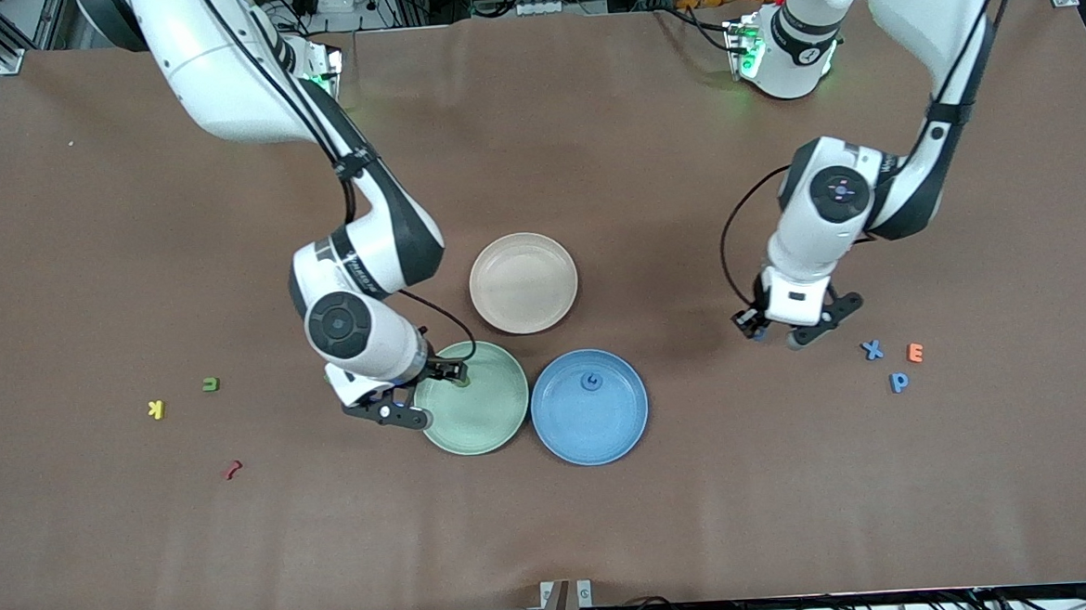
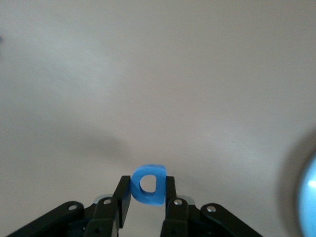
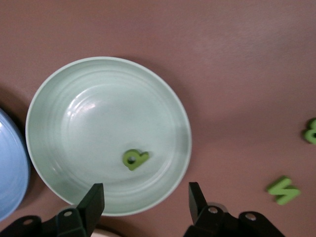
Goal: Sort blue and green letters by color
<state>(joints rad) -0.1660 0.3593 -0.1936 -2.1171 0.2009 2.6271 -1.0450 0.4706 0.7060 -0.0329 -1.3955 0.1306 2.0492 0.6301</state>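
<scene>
Cream plate point(image 1: 523, 283) empty beside green plate point(image 1: 474, 411), blue plate point(image 1: 589, 407); orange E point(image 1: 915, 352) beside X point(image 1: 872, 350), P point(image 1: 898, 381)

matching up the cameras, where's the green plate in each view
front view: green plate beside the blue plate, toward the right arm's end, open right pincer over its rim.
left wrist view: not in it; left pincer holds a blue letter.
right wrist view: left of centre in the picture, a green letter in it.
shared landmark: the blue plate, at the edge of both wrist views.
</scene>
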